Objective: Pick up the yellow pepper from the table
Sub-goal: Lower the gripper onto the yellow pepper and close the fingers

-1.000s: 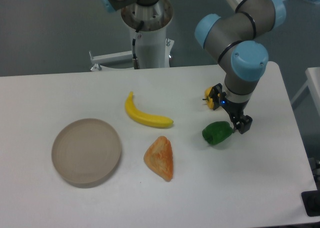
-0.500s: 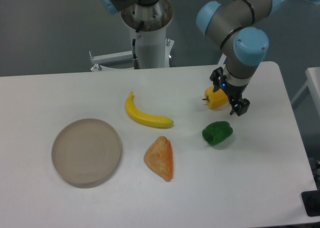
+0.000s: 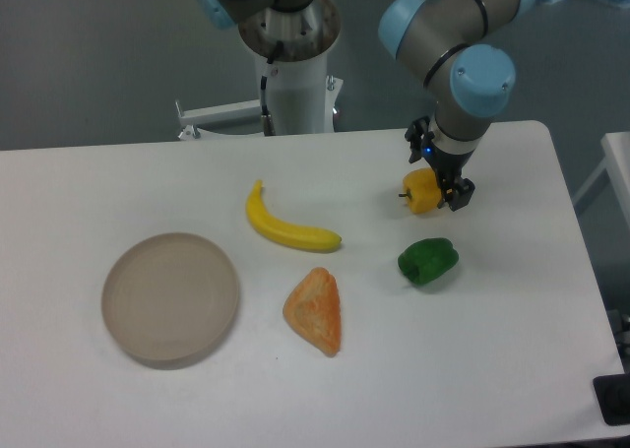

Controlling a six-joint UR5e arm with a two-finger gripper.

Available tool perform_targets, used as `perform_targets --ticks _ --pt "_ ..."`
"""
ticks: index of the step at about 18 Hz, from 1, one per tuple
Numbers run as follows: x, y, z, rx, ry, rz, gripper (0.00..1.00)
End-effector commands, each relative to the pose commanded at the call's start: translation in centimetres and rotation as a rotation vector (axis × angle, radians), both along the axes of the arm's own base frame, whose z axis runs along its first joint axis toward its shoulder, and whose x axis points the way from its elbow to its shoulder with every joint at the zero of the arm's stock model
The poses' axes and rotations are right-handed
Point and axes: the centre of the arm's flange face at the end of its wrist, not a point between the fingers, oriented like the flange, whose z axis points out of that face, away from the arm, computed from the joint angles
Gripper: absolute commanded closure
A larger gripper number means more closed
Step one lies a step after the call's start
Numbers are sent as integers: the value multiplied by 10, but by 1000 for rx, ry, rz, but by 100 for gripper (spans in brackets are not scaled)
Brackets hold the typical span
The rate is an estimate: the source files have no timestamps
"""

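Note:
The yellow pepper (image 3: 420,193) lies on the white table (image 3: 512,350) at the right, its dark stem pointing left. My gripper (image 3: 438,169) hovers over the pepper's upper right side and hides part of it. It is open: one black finger stands behind the pepper and the other fingertip (image 3: 460,195) sits just to its right. Whether the fingers touch the pepper I cannot tell. The pepper still rests on the table.
A green pepper (image 3: 427,260) lies just in front of the yellow one. A banana (image 3: 285,228) and an orange wedge-shaped pastry (image 3: 315,310) lie mid-table. A round beige plate (image 3: 170,298) sits at the left. The arm's white base column (image 3: 292,79) stands behind the table.
The gripper has moved back and left, away from the green pepper, and now stands over the yellow pepper. The objects on the table have stayed in place.

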Motion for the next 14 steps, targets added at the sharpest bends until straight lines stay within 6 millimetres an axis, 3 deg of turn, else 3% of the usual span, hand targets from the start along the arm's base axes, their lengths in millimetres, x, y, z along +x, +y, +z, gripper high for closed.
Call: perform_targets --ticks 3,7,14 --pt "1 -13 -8 -5 -13 -14 0" --pt "5 -11 -11 -3 -10 -19 0" --pt "18 -17 -41 -1 -6 -25 0"
